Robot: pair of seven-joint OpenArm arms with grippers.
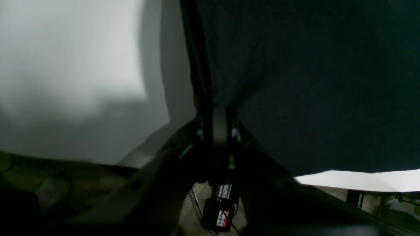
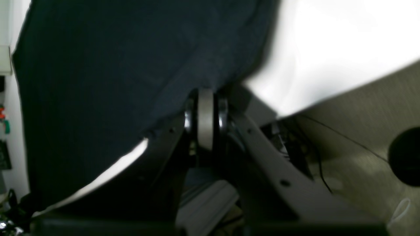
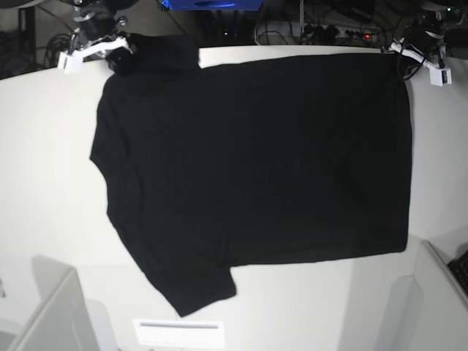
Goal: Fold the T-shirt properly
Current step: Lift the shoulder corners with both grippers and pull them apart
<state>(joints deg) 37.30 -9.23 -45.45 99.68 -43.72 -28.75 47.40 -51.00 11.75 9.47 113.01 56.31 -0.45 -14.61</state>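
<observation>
Seen from the base view, the right hand sits at the far left corner of the white bench, pressed together on the T-shirt at the sleeve or shoulder end; the right wrist view confirms it, dark cloth bunched into the closed jaws. That corner looks slightly rucked, a small lump of fabric just beside the hand. The T-shirt lies spread across the middle of the bench, plain black side up, lying sideways: sleeves toward the left, hem edge toward the right, the near sleeve sticking out at the lower left by a white label on the bench. No print shows on this face. At the far right corner the left hand is likewise pressed together, pinching the hem corner; its wrist view shows cloth running straight into the closed jaws. Judgement: both hands hold the far edge so the cloth stays taut between them and that edge is raised off the bench, which suits either smoothing it out or carrying that far edge toward the near side for a first lengthwise fold. Risk I would watch: the rucked left corner could fold in crooked.
</observation>
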